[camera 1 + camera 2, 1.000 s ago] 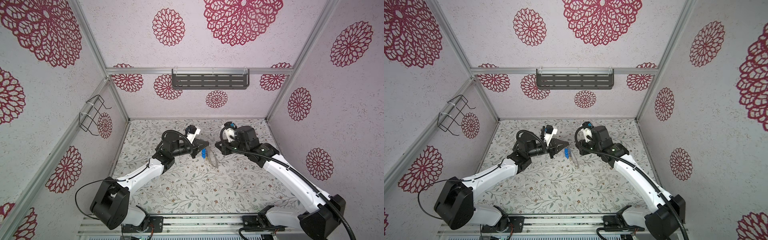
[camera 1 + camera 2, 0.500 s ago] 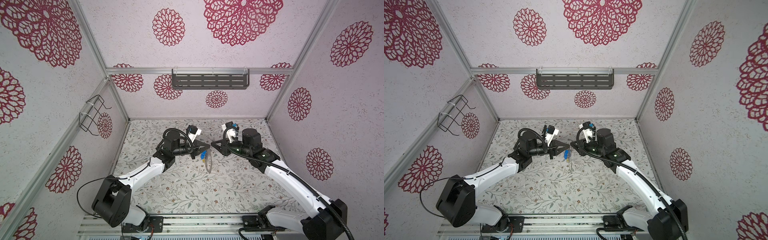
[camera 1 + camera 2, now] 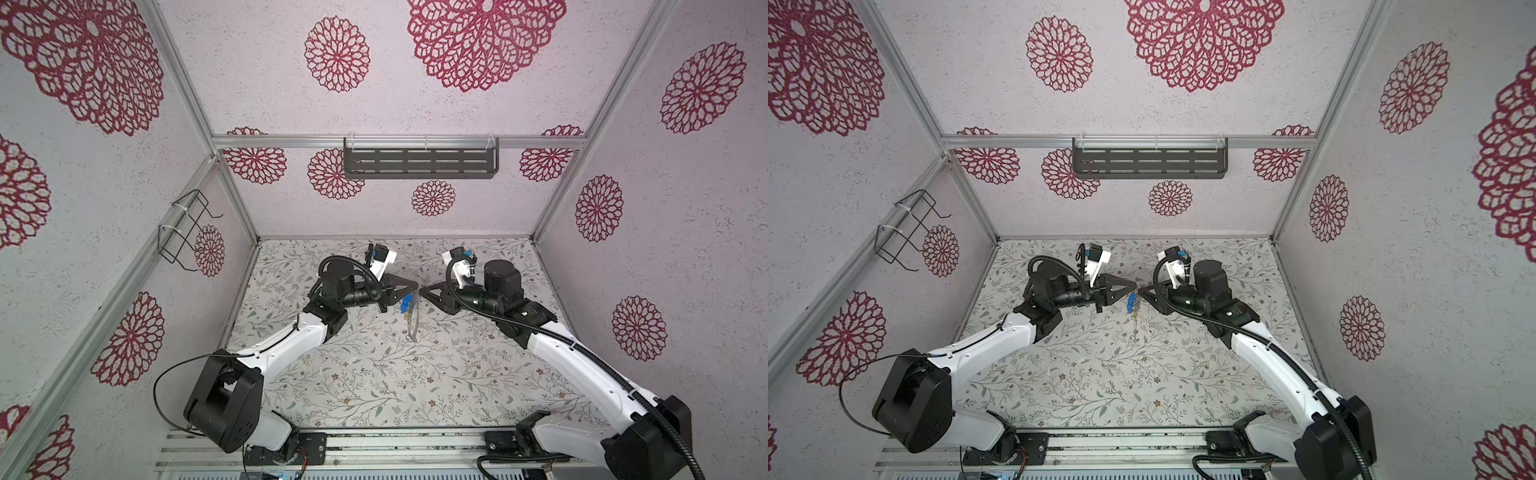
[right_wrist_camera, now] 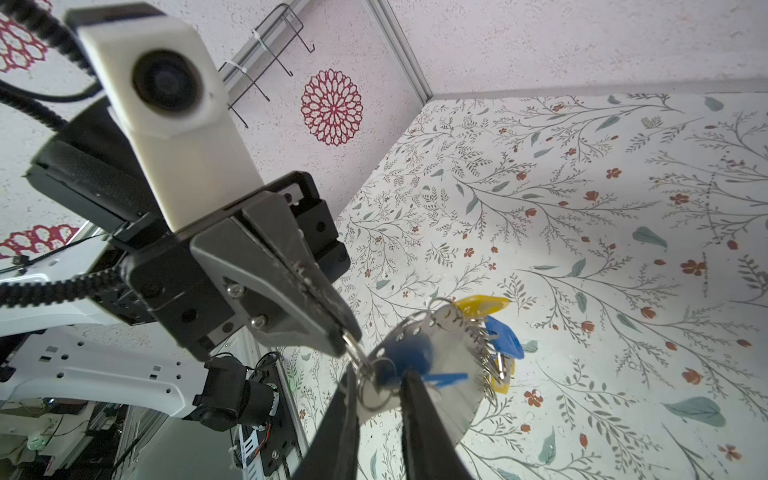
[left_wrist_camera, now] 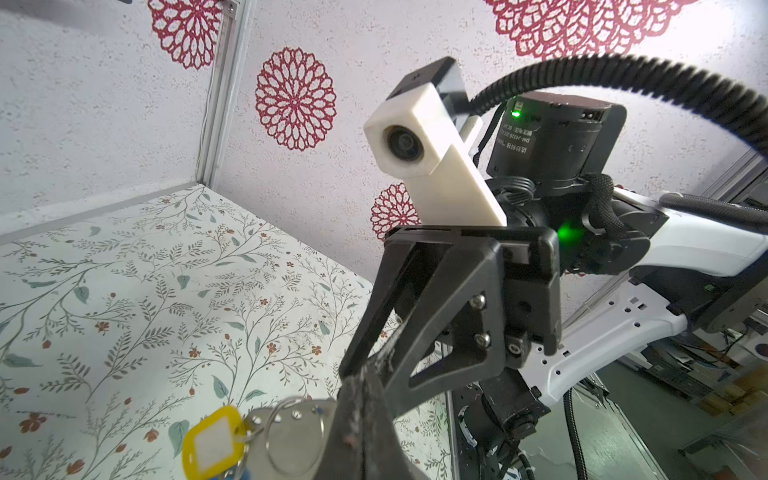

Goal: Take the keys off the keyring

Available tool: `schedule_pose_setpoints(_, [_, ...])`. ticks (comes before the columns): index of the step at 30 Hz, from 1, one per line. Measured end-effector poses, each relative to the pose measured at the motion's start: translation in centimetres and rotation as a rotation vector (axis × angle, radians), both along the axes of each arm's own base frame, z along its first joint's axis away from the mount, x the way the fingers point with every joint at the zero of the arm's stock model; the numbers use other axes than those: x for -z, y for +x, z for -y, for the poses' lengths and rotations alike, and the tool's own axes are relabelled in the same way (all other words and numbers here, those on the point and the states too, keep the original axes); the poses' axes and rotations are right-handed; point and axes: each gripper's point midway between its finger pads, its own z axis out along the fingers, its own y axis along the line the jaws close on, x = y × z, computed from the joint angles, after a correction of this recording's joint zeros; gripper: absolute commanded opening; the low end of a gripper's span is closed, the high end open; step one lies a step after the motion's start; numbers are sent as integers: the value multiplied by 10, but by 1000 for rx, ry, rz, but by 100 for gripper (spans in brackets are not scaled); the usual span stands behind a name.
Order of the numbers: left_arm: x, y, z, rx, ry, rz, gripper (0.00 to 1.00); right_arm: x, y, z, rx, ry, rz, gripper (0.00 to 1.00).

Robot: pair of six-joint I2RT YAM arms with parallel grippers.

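both arms are reaching in from the near rail toward the middle of the table (image 3: 374, 374), forearms angling inward and wrists levelling out, so that the two grippers are meeting almost tip to tip above the floral surface. the left gripper (image 3: 412, 286) is pointing toward the right side with its jaws pressed together, pinching a small metal loop of the keys (image 3: 405, 305). the right gripper (image 4: 378, 378) is facing it, its jaws standing a little apart with a blurred blue tag and a small loop sitting in the gap. whether its pads are touching them is not clear.

the keys are hanging in a tight bunch just under the two tips: blue and yellow tags, one yellow tag showing a white label panel in the left wrist view. the keyring (image 3: 411, 330) is hanging below the bunch, off the table, and is showing edge-on as a thin grey sliver in both top views. in the wrist views it is reading as a pale grey rounded shape with many tiny loops crowding one edge.

a wire rack (image 3: 183, 226) is hanging on the left wall and a dark slotted shelf (image 3: 419, 164) on the back wall, both well apart from the grippers. the tags are crowding the loops, and each gripper is partly hiding the bunch from the other arm's wrist camera.
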Motion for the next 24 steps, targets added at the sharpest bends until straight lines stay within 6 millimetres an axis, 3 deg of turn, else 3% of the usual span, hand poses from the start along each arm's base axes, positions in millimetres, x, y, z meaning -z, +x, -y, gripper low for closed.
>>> schedule_pose_setpoints(9, [1,0,0,5,0,-5,0,-1,7,9,28,-2,-3,22])
schedule_pose_setpoints(18, [4,0,1,9,3,-16,0,-13,4,3,-7,34,10,18])
schedule_pose_setpoints(24, [4,0,1,12,2,-20,0,-7,6,0,-24,33,-7,17])
